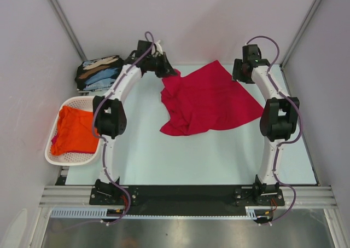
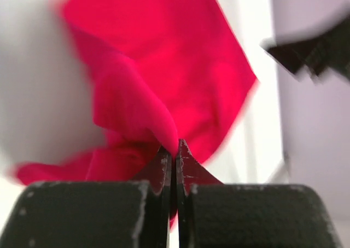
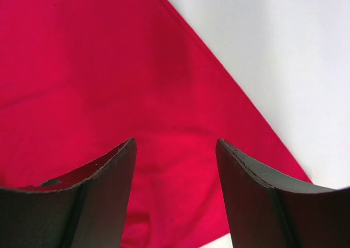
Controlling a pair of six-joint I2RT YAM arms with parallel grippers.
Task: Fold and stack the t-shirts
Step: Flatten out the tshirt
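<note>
A crimson red t-shirt (image 1: 205,100) lies rumpled and partly spread on the table at the back middle. My left gripper (image 1: 167,71) is at its far left corner, shut on a pinch of the red cloth (image 2: 164,130). My right gripper (image 1: 239,71) is open above the shirt's far right edge, with red cloth (image 3: 136,84) under the fingers. An orange t-shirt (image 1: 74,130) lies in the white basket (image 1: 52,154) at the left. Folded black t-shirts with light-blue and tan prints (image 1: 98,71) are stacked at the back left.
Grey walls enclose the table on three sides, with metal frame posts at the back corners. The basket stands beside the left arm. The black stack sits behind the basket, close to the left arm's wrist.
</note>
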